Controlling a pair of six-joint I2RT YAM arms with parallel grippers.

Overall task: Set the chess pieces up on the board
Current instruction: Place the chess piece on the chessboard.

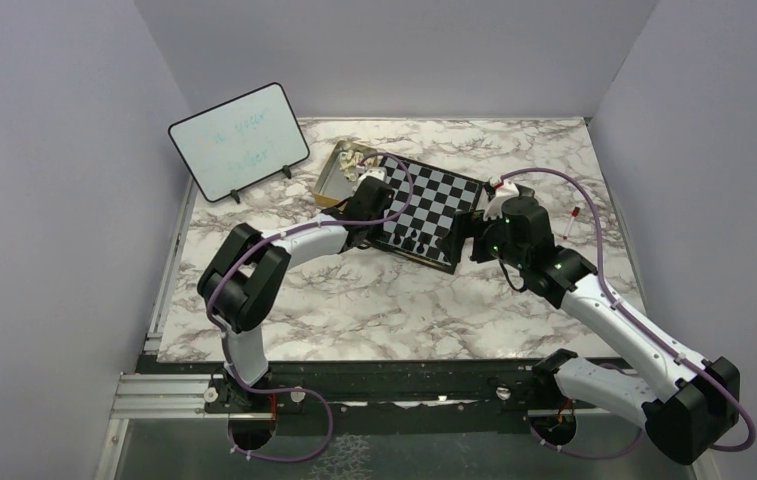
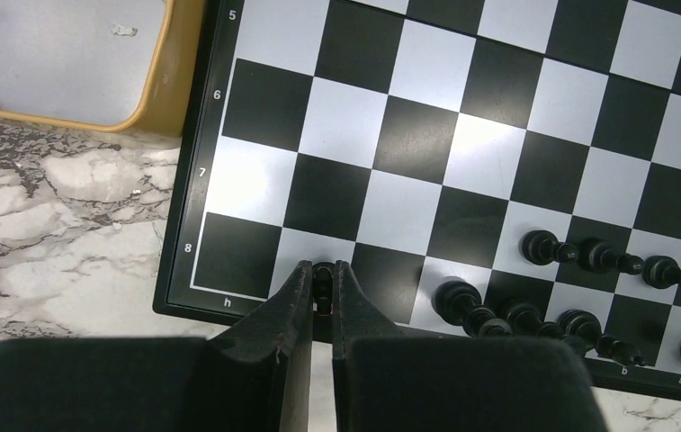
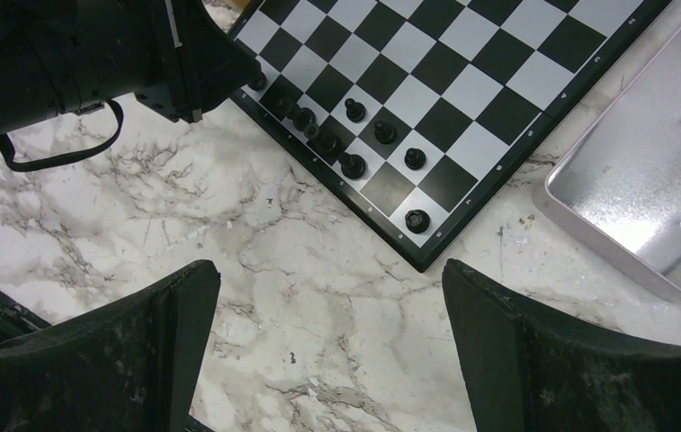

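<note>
**Black piece (image 2: 322,288) pinched at the board's (image 2: 417,139) rim**

Here we go: the left gripper (image 2: 322,268) is clamped on that tiny piece, right over an edge-row square beside the thin black border. Along the same edge, black chessmen (image 2: 588,261) crowd two rows, with open checks stretching away beyond them. The gold tin (image 2: 174,90) sits just beside the board's side border. Over on the marble table (image 3: 318,243), we see the right gripper (image 3: 327,346) spread wide and holding nothing, off the board's corner.
</note>
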